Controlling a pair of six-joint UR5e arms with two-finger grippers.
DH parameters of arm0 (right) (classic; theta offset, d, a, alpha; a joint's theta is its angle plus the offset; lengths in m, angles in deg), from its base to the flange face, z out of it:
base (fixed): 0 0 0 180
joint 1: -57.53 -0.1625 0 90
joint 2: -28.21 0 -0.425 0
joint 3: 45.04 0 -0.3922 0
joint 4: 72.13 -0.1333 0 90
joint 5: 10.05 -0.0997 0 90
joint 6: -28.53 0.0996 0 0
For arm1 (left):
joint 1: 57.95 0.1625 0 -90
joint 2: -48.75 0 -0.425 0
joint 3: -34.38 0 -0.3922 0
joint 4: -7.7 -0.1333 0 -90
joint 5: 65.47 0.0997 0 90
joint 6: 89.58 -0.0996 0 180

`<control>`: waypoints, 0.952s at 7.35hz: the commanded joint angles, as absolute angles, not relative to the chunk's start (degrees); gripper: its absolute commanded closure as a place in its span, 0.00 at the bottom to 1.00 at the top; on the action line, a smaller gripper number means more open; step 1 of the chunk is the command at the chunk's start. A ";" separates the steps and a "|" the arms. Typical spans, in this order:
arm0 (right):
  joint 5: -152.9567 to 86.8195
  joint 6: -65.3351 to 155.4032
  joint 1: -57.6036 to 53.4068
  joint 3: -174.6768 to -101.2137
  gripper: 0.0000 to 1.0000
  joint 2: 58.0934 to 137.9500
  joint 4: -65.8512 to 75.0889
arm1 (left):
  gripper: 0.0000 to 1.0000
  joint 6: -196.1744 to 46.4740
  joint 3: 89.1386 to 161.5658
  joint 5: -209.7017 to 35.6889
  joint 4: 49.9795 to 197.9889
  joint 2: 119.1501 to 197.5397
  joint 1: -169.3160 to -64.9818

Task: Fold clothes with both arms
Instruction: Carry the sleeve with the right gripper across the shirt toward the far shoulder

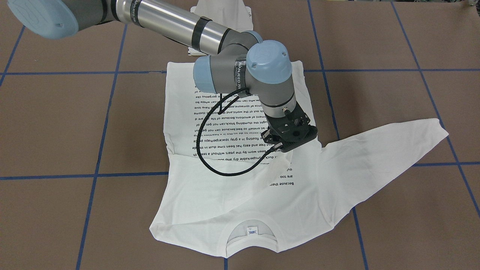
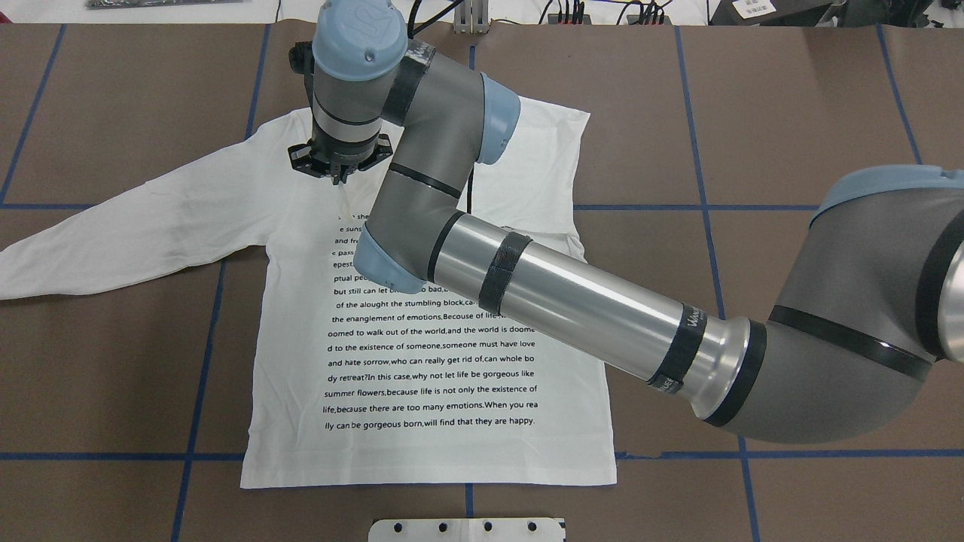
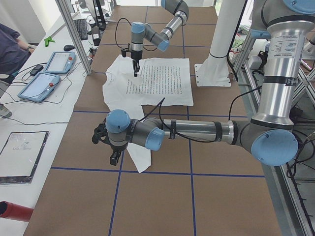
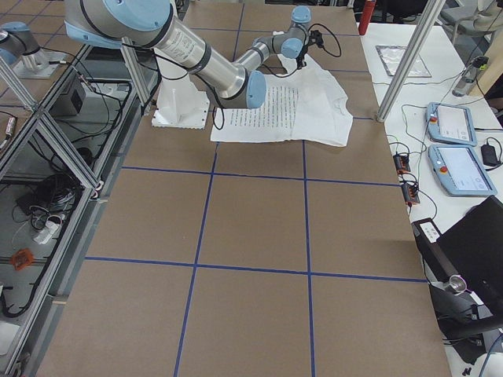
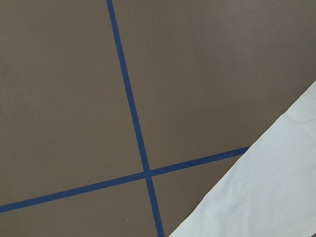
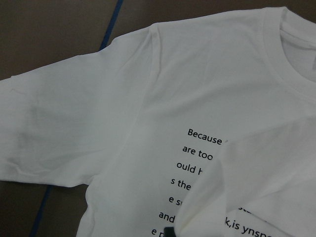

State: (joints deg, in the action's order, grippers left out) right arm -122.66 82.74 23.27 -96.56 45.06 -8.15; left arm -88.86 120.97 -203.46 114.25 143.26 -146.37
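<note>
With the right gripper (image 2: pixel 340 177) clamped on one sleeve (image 1: pixel 225 176) lying across the shirt (image 2: pixel 452 444), looks barely begun: other sleeve (image 1: pixel 390 146) spread, body unfolded, left gripper (image 3: pixel 114 158) empty, open or closed unreadable.

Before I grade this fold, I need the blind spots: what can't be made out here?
- text on the shirt: upper lines behind the right arm, overhead view.
- the label: print too small, front view.
- the left gripper: open or closed, unreadable.
</note>
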 commanded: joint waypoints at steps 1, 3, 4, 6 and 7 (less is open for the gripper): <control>-120.45 82.76 23.87 -94.44 1.00 43.60 -11.99 | 0.01 -88.88 120.52 -203.46 115.19 143.23 -146.37; -120.26 83.72 24.05 -94.34 1.00 43.68 -16.99 | 0.01 -88.88 119.03 -203.46 116.42 143.84 -146.37; -120.26 85.12 24.05 -94.34 1.00 43.68 -18.67 | 0.01 -88.88 118.33 -203.46 116.69 144.46 -146.37; -120.00 85.22 24.13 -94.34 1.00 43.68 -19.83 | 0.01 -88.88 117.79 -203.46 116.69 144.99 -146.37; -119.91 85.22 24.13 -93.82 1.00 43.68 -19.75 | 0.01 -88.79 117.79 -203.46 116.69 145.25 -146.37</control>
